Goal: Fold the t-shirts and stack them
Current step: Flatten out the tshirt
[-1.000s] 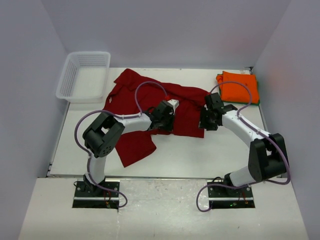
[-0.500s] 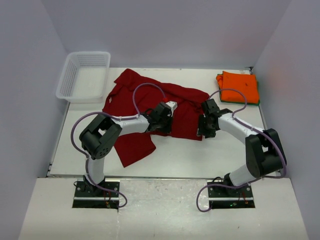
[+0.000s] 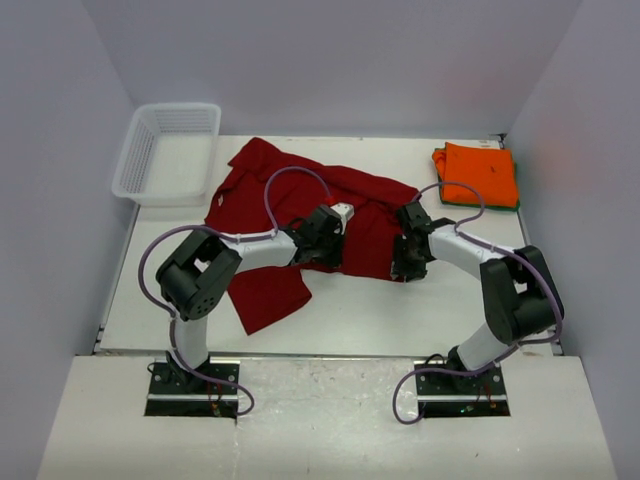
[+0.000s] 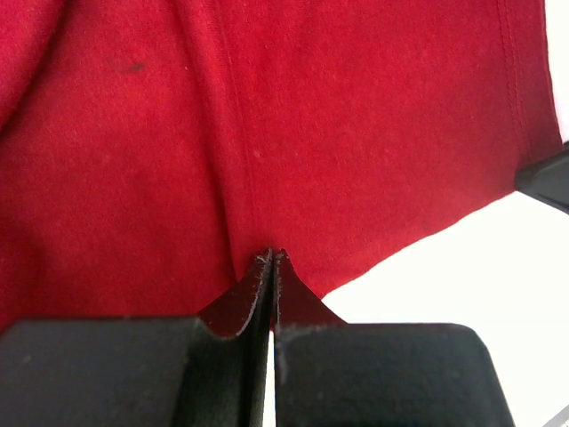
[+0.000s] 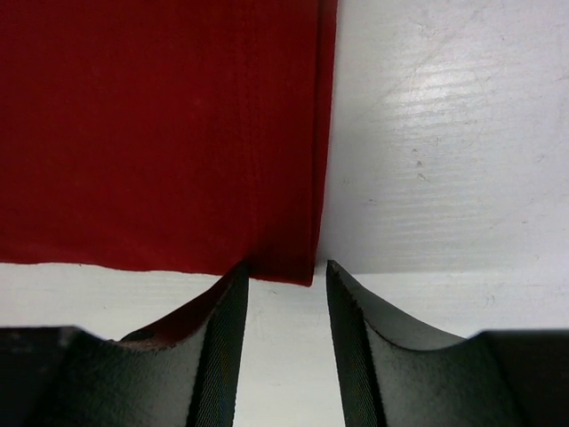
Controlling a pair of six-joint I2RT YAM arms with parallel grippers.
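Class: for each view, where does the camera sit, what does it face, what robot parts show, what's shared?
Top: above, behind the bases, looking down at the table; both arms show.
Left wrist: on left arm, facing red shirt; left gripper, shut on it.
Right wrist: on right arm, facing shirt corner and table; right gripper, open.
Shared: red shirt, all three.
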